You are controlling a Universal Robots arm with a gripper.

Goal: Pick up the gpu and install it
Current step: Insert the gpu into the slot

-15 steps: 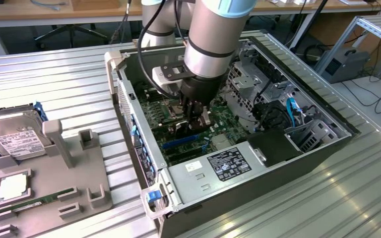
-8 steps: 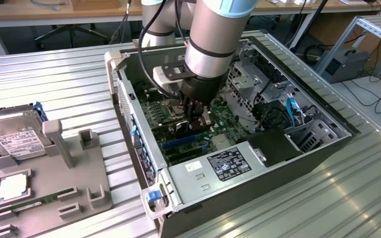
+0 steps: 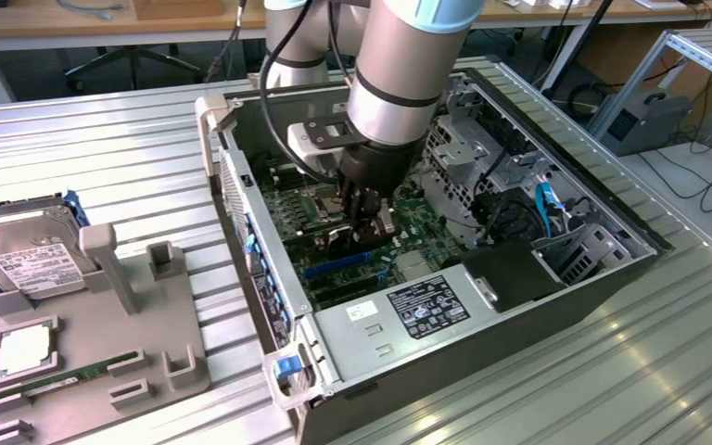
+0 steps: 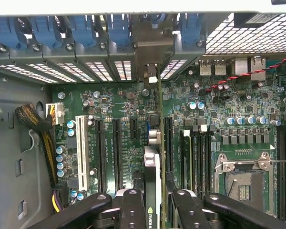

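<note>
Gripper [image 4: 155, 199] jaws clamped on gpu [image 4: 152, 162], card edge-on over motherboard [image 4: 114, 102] slots; I cannot tell whether connector is seated. Exterior view: arm [image 3: 393, 74] hides card inside case [image 3: 504, 352].

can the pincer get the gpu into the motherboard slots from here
Probably yes: the pincer holds the gpu edge-on over the motherboard, the case side is open, and nothing seems to cover the black slots.
</note>
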